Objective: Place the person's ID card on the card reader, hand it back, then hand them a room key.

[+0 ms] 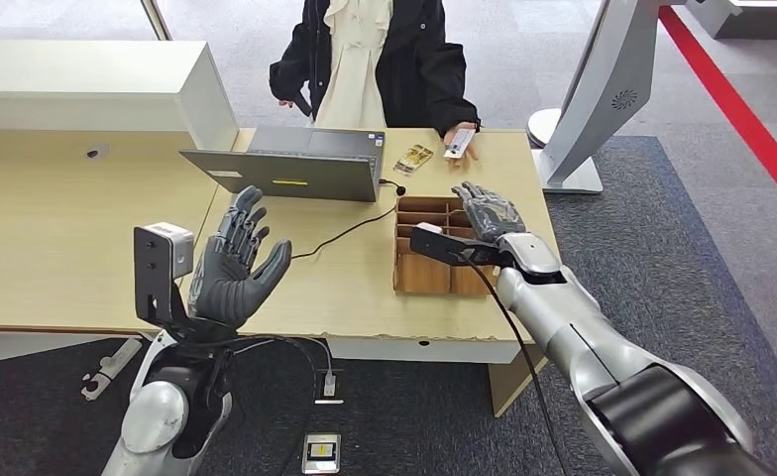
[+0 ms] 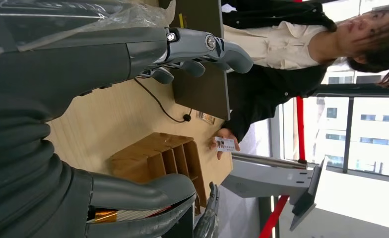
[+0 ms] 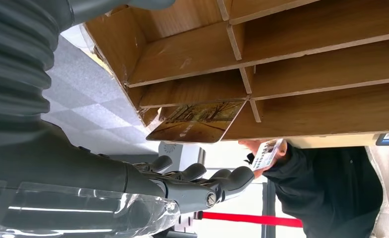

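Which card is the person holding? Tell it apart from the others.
The pale ID card in the person's hand at the desk's far edge. The brown-gold card lies untouched beside the laptop; another stands in the wooden organizer.

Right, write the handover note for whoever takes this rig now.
Left hand: open, raised over the pale wooden desk, holding nothing.
Right hand: open, over the brown compartmented wooden box, holding nothing.
White ID card: in the person's hand at the desk's far edge.
A glossy brown card lies in the box.
Done: nothing visible.
Left: take the ID card, read it, return it, hand over a key.
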You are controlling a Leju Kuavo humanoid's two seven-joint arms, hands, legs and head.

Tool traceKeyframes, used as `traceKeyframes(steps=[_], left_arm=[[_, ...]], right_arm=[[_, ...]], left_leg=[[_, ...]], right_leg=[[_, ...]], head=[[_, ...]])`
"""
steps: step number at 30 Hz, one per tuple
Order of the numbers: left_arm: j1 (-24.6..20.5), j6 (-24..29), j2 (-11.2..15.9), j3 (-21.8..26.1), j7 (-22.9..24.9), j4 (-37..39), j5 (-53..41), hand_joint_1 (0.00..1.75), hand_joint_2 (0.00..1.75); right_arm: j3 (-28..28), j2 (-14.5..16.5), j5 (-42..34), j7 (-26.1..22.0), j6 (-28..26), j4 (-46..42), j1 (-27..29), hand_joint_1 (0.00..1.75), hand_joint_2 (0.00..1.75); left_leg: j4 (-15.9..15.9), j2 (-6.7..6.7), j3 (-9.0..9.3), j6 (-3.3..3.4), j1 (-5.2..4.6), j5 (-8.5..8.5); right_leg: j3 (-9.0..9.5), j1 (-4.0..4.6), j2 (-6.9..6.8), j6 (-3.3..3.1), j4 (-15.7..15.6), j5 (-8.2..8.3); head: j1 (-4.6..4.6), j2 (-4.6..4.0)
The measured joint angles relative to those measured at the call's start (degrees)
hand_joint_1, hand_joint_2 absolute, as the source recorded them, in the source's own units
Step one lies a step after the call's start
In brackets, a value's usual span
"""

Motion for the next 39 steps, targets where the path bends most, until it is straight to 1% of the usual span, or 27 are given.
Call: traceKeyframes(steps=[24, 25, 26, 28, 29, 30, 37, 39], left_arm=[[-0.66, 0.61, 0.15, -0.01, -0.67, -0.37, -0.32, 0.0, 1.75], [-0.66, 0.66, 0.15, -0.01, -0.67, -0.38, -0.36, 0.0, 1.75], [-0.66, 0.74, 0.16, -0.01, -0.67, -0.39, -0.38, 0.0, 1.75], [-0.66, 0.96, 0.15, -0.01, -0.67, -0.4, -0.45, 0.0, 1.75], [-0.66, 1.09, 0.16, -0.01, -0.67, -0.44, -0.48, 0.0, 1.75], [-0.65, 1.21, 0.16, -0.01, -0.65, -0.51, -0.51, 0.0, 1.75], [-0.58, 1.41, 0.25, -0.01, -0.19, -1.16, -0.57, 0.0, 1.75], [-0.57, 1.41, 0.3, -0.01, -0.1, -1.31, -0.57, 0.0, 1.75]], right_arm=[[0.0, 0.92, 0.6, -0.46, 0.03, 0.01, -3.31, 0.0, 1.75], [0.0, 0.94, 0.67, -0.46, 0.05, 0.01, -3.35, 0.07, 1.75], [0.0, 0.95, 0.73, -0.46, 0.07, 0.01, -3.37, 0.47, 1.75], [0.0, 0.96, 0.81, -0.46, 0.19, 0.01, -3.39, 1.34, 1.75], [0.0, 0.97, 0.82, -0.46, 0.34, 0.02, -3.39, 1.7, 1.75], [0.0, 0.99, 0.84, -0.46, 0.58, 0.03, -3.39, 1.75, 1.75], [0.0, 1.02, 0.79, -0.46, 2.75, 0.15, -3.39, 1.75, 1.75], [0.0, 1.01, 0.8, -0.46, 3.12, 0.33, -3.38, 1.68, 1.75]], left_leg=[[0.0, 0.0, 0.0, 0.0, 0.0, 0.0], [0.0, 0.0, 0.0, 0.0, 0.0, 0.0], [0.0, 0.0, 0.0, 0.0, 0.0, 0.0], [0.0, 0.0, 0.0, 0.0, 0.0, 0.0], [0.0, 0.0, 0.0, 0.0, 0.0, 0.0], [0.0, 0.0, 0.0, 0.0, 0.0, 0.0], [0.0, 0.0, 0.0, 0.0, 0.0, 0.0], [0.0, 0.0, 0.0, 0.0, 0.0, 0.0]], right_leg=[[0.0, 0.0, 0.0, 0.0, 0.0, 0.0], [0.0, 0.0, 0.0, 0.0, 0.0, 0.0], [0.0, 0.0, 0.0, 0.0, 0.0, 0.0], [0.0, 0.0, 0.0, 0.0, 0.0, 0.0], [0.0, 0.0, 0.0, 0.0, 0.0, 0.0], [0.0, 0.0, 0.0, 0.0, 0.0, 0.0], [0.0, 0.0, 0.0, 0.0, 0.0, 0.0], [0.0, 0.01, 0.0, 0.0, 0.0, 0.0]], head=[[0.01, 0.0], [0.01, 0.0], [0.01, 0.0], [0.01, 0.0], [0.0, 0.0], [0.0, 0.0], [0.0, 0.0], [0.0, 0.0]])
